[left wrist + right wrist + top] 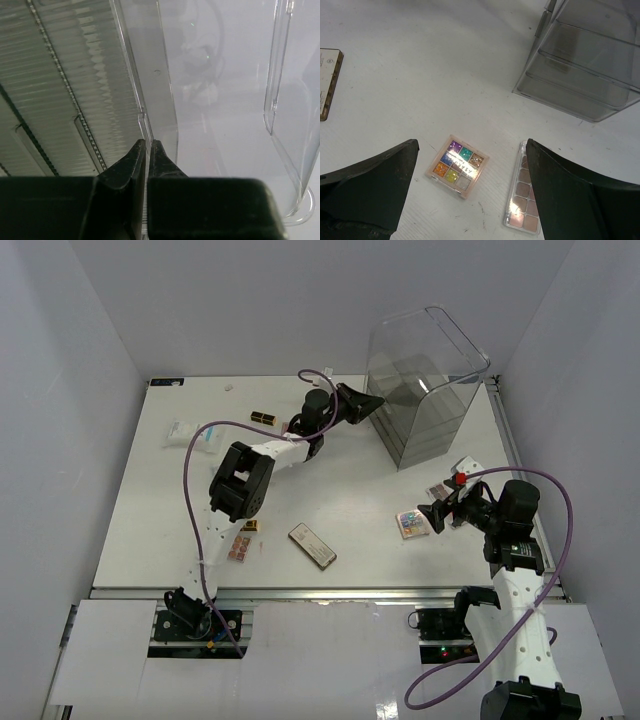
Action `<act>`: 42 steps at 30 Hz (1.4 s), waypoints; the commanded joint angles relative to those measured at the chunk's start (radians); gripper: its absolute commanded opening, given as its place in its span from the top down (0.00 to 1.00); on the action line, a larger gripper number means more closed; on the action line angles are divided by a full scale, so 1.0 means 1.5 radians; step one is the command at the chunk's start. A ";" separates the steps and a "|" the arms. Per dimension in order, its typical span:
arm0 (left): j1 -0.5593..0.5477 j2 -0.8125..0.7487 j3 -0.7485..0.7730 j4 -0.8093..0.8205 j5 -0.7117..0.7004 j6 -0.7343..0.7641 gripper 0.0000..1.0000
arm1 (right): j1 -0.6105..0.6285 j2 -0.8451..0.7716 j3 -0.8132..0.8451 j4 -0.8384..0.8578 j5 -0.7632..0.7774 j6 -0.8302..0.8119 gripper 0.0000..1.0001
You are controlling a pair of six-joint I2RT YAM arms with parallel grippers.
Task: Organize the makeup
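My left gripper is at the left face of the clear acrylic drawer box. In the left wrist view its jaws are shut on a thin clear edge of the box. My right gripper is open and empty; in the right wrist view it hangs above a multicolour eyeshadow palette and a pink palette. Both show from above: multicolour, pink. A long pale compact lies mid-table, its end at the right wrist view's left edge.
At the front left lie a small pink palette and a gold lipstick. A black-and-gold lipstick and white packets lie at the back left. The box stands at the back right.
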 commanded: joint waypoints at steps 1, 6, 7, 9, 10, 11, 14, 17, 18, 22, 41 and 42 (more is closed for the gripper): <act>0.015 -0.109 -0.075 0.040 0.047 0.036 1.00 | -0.005 0.003 0.010 0.027 -0.013 0.004 0.05; 0.033 -0.189 -0.136 0.055 0.065 0.059 1.00 | -0.004 0.029 0.028 0.034 -0.070 0.040 0.05; 0.038 -0.203 -0.156 0.058 0.071 0.061 1.00 | -0.004 0.040 0.045 0.034 -0.092 0.052 0.05; 0.043 -0.231 -0.182 0.065 0.078 0.062 1.00 | -0.004 0.055 0.075 0.032 -0.136 0.090 0.04; 0.046 -0.245 -0.195 0.072 0.082 0.062 1.00 | -0.003 0.065 0.097 0.026 -0.150 0.104 0.03; 0.050 -0.254 -0.211 0.077 0.087 0.062 1.00 | -0.001 0.078 0.124 0.018 -0.163 0.118 0.03; 0.056 -0.293 -0.242 0.092 0.098 0.059 1.00 | 0.010 0.121 0.187 -0.012 -0.173 0.140 0.01; 0.058 -0.322 -0.270 0.105 0.108 0.056 1.00 | 0.055 0.150 0.256 -0.038 -0.153 0.184 0.00; 0.058 -0.331 -0.277 0.107 0.109 0.054 1.00 | 0.075 0.158 0.270 -0.037 -0.137 0.193 0.00; 0.059 -0.359 -0.288 0.109 0.110 0.042 1.00 | 0.149 0.190 0.303 0.009 -0.053 0.297 0.00; 0.059 -0.352 -0.225 0.078 0.113 0.023 1.00 | 0.162 0.329 0.390 0.195 0.056 0.677 0.18; 0.059 -0.352 -0.223 0.078 0.114 0.023 1.00 | 0.165 0.334 0.389 0.202 0.058 0.676 0.18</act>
